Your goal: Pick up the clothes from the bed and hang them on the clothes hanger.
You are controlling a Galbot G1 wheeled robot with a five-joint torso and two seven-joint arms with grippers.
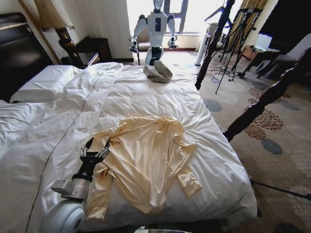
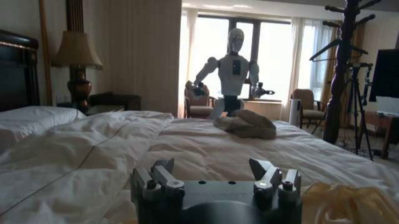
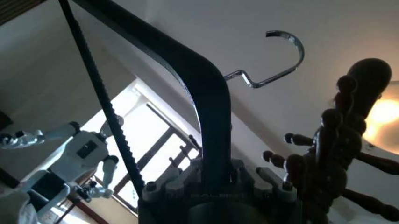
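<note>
The clothes, a pale yellow hooded top (image 1: 146, 160), lie spread flat on the bed (image 1: 160, 102) near its foot. My left gripper (image 1: 95, 147) hovers open just above the duvet beside the top's left shoulder and sleeve, with nothing between its fingers. In the left wrist view the left gripper (image 2: 215, 179) stands open, and a fold of the yellow top (image 2: 349, 200) lies beside it. My right gripper (image 3: 215, 179) is shut on a dark clothes hanger (image 3: 206, 93) with a metal hook (image 3: 274, 70), held up high.
A grey-beige cloth bundle (image 1: 158, 72) lies at the bed's far edge. Another white robot (image 1: 156, 29) stands by the window behind it. A dark wooden coat stand (image 1: 214, 43) stands right of the bed, with tripods (image 1: 238, 34) beyond. White pillows (image 1: 43, 80) are at the left.
</note>
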